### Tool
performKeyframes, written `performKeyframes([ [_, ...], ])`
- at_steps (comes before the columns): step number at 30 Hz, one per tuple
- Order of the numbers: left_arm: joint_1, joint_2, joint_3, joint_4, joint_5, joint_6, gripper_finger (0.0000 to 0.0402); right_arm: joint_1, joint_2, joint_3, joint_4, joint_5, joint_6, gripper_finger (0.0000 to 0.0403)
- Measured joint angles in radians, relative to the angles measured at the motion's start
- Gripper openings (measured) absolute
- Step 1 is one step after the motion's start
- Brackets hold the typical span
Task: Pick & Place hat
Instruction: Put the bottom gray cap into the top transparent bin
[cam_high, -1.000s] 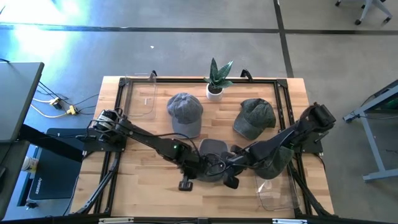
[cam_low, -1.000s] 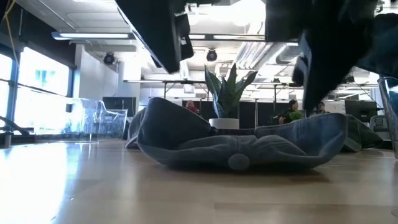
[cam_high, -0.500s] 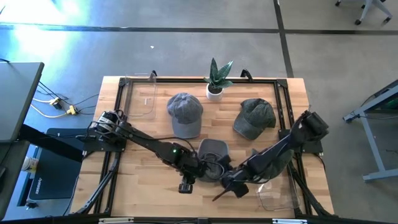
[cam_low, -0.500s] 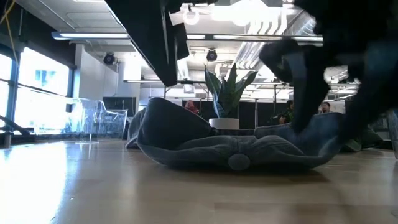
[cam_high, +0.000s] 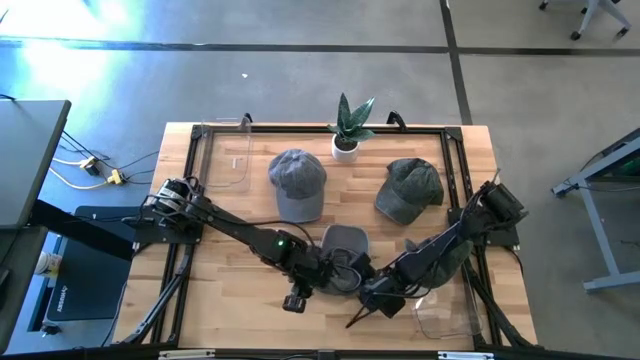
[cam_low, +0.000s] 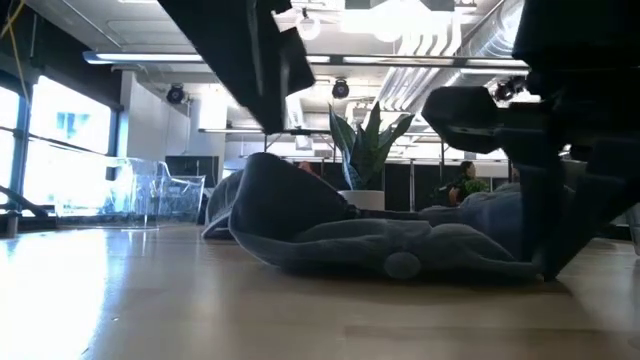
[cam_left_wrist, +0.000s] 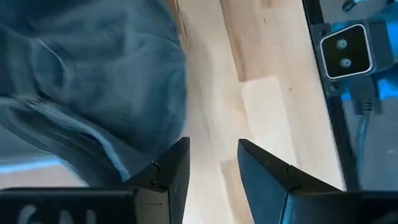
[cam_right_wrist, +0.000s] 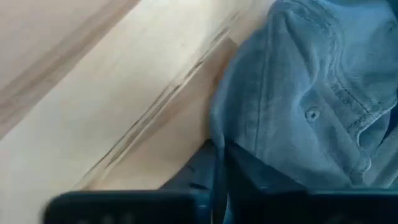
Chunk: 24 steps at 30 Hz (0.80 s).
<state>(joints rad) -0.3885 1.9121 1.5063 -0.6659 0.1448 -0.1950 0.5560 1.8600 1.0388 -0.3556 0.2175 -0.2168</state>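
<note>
A blue-grey denim hat (cam_high: 345, 243) lies crown-down on the table near the front middle; it also shows in the low view (cam_low: 400, 245). My right gripper (cam_high: 377, 296) stands at the hat's near right side, shut, its fingers pointing down at the table (cam_low: 545, 265). My left gripper (cam_high: 322, 280) hovers at the hat's near left side, open (cam_left_wrist: 211, 158), with the denim cloth (cam_left_wrist: 93, 81) beside one finger and bare wood between the two. Whether that finger touches the cloth, I cannot tell. My right gripper is shut at the edge of the denim hat's rim (cam_right_wrist: 219, 138), coming from above and slanting down. The fingers (cam_right_wrist: 205, 165) meet right where the cloth edge ends; how many layers are pinched is hidden by the fingers. The hat rests on the table.
A grey hat (cam_high: 297, 180) and a green hat (cam_high: 410, 188) lie farther back. A potted plant (cam_high: 347, 130) stands at the far middle. Clear plastic containers sit at the far left (cam_high: 228, 155) and near right (cam_high: 445, 310). A black frame (cam_high: 195, 180) borders the tabletop.
My right gripper has swung toward the table's near edge and come down beside the hat until its fingers reach the tabletop. The denim hat has slid a little toward the table's right. My left gripper has drifted slightly toward the near edge.
</note>
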Motion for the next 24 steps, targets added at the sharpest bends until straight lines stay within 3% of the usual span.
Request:
performKeyframes([
  [3, 0.0, 0.0, 0.0, 0.056, 0.002, 0.064, 0.0132, -0.003, -0.042, -0.003, -0.01, -0.006, 0.068, 0.0016],
  [6, 0.002, 0.0, 0.0, 0.147, 0.084, 0.112, 0.0144, -0.015, -0.123, -0.002, -0.002, -0.044, 0.175, 0.0008],
  [11, 0.001, 0.0, 0.0, 0.283, 0.142, 0.129, 0.02, -0.048, -0.241, -0.001, 0.015, -0.162, 0.308, 0.0007],
  [17, 0.002, -0.001, 0.0, 0.308, -0.037, 0.117, 0.0271, -0.088, -0.316, -0.001, 0.02, -0.209, 0.371, 0.0005],
  [24, -0.01, 0.018, -0.001, 0.299, -0.214, -0.082, 0.0284, -0.112, -0.337, -0.001, 0.029, -0.197, 0.419, 0.0003],
])
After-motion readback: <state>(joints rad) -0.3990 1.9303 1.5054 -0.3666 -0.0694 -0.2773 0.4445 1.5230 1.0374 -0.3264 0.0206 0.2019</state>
